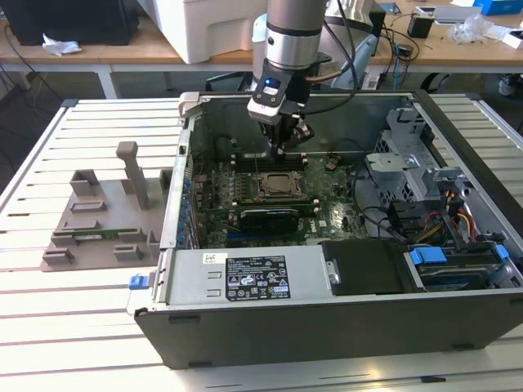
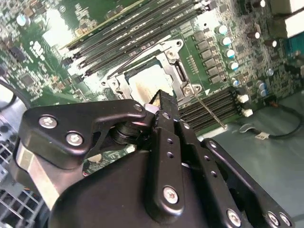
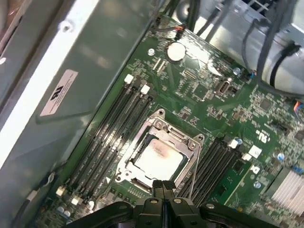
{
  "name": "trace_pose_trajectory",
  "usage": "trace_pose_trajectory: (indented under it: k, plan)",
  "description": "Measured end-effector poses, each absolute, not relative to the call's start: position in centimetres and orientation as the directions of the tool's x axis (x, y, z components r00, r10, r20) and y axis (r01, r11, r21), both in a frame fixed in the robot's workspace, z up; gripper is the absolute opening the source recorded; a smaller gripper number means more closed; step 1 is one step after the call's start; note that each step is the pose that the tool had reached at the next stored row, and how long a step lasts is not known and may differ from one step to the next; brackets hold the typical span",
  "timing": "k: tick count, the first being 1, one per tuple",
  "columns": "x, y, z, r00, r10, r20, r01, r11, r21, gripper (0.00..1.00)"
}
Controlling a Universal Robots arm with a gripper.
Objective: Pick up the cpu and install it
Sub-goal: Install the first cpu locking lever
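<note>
In the first wrist view we note the cpu (image 3: 159, 156) lying flat inside the socket frame (image 3: 190, 142), silvery top up. The frame sits on the green board (image 3: 213, 90) within the computer case (image 1: 310, 335). The gripper (image 3: 164, 186) hangs above the socket frame. Its fingers (image 3: 159, 191) are pressed together with nothing between them. Memory slots (image 3: 118, 123) run along both sides of the socket frame.

Silvery-white square cpu (image 3: 156, 159), flat within the metal socket frame (image 3: 124, 164) on the green motherboard (image 3: 209, 90)
</note>
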State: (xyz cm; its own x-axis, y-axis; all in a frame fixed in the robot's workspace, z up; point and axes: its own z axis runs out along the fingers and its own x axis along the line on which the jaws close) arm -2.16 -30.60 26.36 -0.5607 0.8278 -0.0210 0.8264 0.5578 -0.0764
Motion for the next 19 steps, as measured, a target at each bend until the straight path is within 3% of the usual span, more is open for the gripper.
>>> trace_pose_trajectory:
  k: [19]
  plan:
    - [-2.16,-30.60,26.35,-0.889,0.458,-0.008,0.458,0.887,-0.062,0.11]
